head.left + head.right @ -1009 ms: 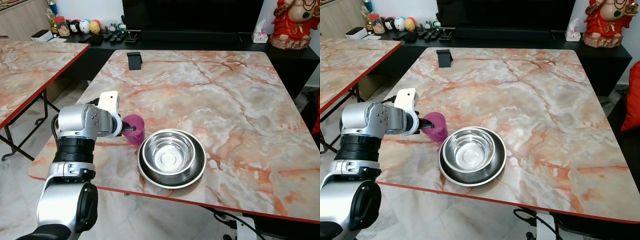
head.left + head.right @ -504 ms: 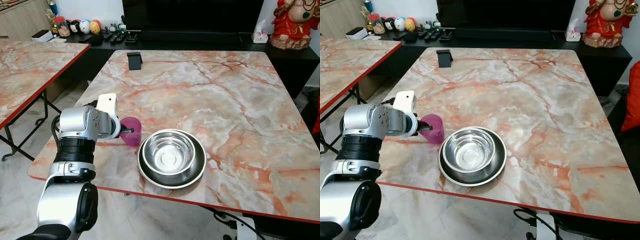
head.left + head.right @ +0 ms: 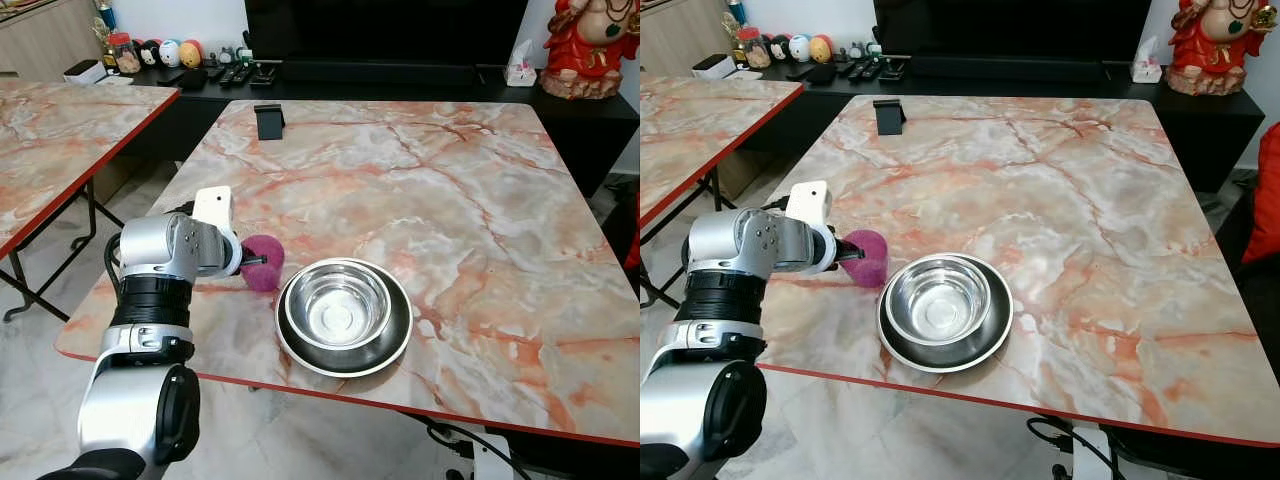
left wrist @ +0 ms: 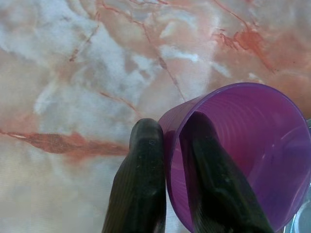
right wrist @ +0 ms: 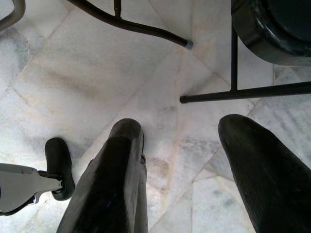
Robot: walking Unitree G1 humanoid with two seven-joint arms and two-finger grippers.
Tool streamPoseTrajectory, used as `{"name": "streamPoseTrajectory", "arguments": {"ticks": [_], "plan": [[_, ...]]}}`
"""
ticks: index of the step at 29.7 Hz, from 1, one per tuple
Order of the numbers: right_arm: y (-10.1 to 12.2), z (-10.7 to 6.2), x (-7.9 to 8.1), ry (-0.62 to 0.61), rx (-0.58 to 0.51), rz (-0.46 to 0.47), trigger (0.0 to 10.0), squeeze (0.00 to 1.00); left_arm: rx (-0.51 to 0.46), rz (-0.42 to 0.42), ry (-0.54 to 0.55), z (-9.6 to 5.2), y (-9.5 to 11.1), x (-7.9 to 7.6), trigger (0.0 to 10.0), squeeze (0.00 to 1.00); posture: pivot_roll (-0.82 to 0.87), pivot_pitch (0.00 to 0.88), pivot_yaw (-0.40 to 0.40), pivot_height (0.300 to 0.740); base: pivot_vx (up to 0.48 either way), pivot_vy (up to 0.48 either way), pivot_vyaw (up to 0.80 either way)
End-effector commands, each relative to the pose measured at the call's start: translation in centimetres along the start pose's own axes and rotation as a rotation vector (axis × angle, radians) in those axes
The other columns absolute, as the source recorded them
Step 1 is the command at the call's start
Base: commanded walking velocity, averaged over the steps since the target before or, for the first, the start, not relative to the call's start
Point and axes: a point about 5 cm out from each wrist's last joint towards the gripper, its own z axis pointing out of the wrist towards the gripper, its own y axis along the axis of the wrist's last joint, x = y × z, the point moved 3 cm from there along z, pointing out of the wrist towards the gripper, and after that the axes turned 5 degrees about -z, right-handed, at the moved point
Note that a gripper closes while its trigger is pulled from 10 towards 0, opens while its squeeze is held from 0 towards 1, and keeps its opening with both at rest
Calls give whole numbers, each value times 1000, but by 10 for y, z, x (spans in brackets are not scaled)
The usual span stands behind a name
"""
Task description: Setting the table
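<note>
I am pinching the purple cup's (image 3: pixel 263 262) rim in my left gripper (image 4: pixel 170 160), at nine o'clock of the bowl (image 3: pixel 338 304), easing it upright before releasing; my right gripper (image 5: pixel 189 160) is hanging unclenched.

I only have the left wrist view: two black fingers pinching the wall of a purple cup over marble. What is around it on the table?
Observer: A steel bowl sitting in a dark plate stands just beside the purple cup, on the side away from the left end effector.
Operator: How near the table edge am I?
Observer: The cup is near the table's front left corner, by the red-trimmed edge facing the robot.
Operator: Anything else on the table?
Observer: A small black stand at the far left edge, well apart from the cup.
Operator: And the right arm?
Observer: The right end effector hangs open over the tiled floor, near black table legs.
</note>
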Motion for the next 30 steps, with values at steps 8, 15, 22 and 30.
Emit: {"name": "streamPoseTrajectory", "arguments": {"ticks": [8, 15, 22, 30], "plan": [[-2, 0, 3, 5, 9, 9, 10000, 0, -24, -15, 14, -1, 6, 0, 10000, 635, 149, 0, 24, 707, 0, 0, 0], [-2, 0, 3, 6, 9, 7, 10000, 0, -53, 2, -1, -4, 13, -5, 10000, 0, 153, 0, 21, 707, 0, 0, 0], [-2, 0, 3, 6, 10, 7, 10000, 0, -37, -6, 2, -3, 10, -3, 10000, 0, 150, 0, 22, 707, 0, 0, 0], [-2, 0, 3, 7, 10, 5, 10000, 0, -32, -10, 11, -2, 8, -1, 10000, 0, 154, 0, 18, 707, 0, 0, 0]]}}
